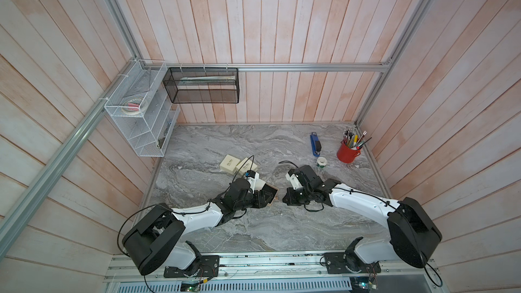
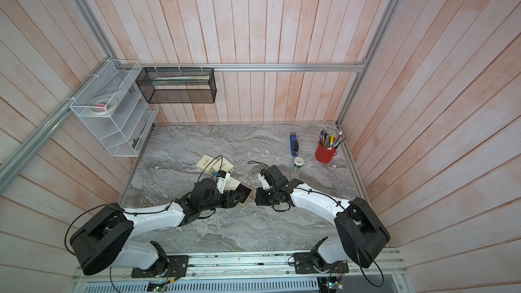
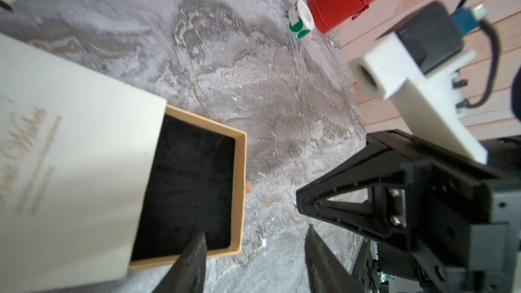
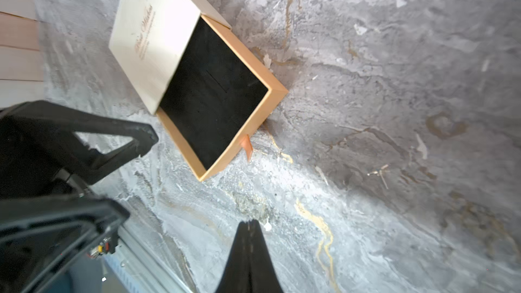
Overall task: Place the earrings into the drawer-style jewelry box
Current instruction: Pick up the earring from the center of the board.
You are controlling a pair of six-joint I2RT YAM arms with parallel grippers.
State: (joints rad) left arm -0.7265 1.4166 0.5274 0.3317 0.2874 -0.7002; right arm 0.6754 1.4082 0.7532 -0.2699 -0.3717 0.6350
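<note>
Cream jewelry box [image 4: 152, 38] sits centre of the counter [image 1: 214, 142], black-lined drawer [image 4: 214, 91] pulled out. Left pincer [image 3: 255, 232] half open and empty beside it; right pincer [image 4: 249, 222] closed on nothing visible, just right of it. One earring [image 4: 379, 174] lies on the counter nearby.

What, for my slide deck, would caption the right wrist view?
Shut right pincer near a cream box, its tan drawer slid open, black lining bare.

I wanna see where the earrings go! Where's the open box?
In both top views the open jewelry box lies mid-table, nearer the robot than two closed cream boxes, right at the left gripper, with the right gripper close beside.
</note>
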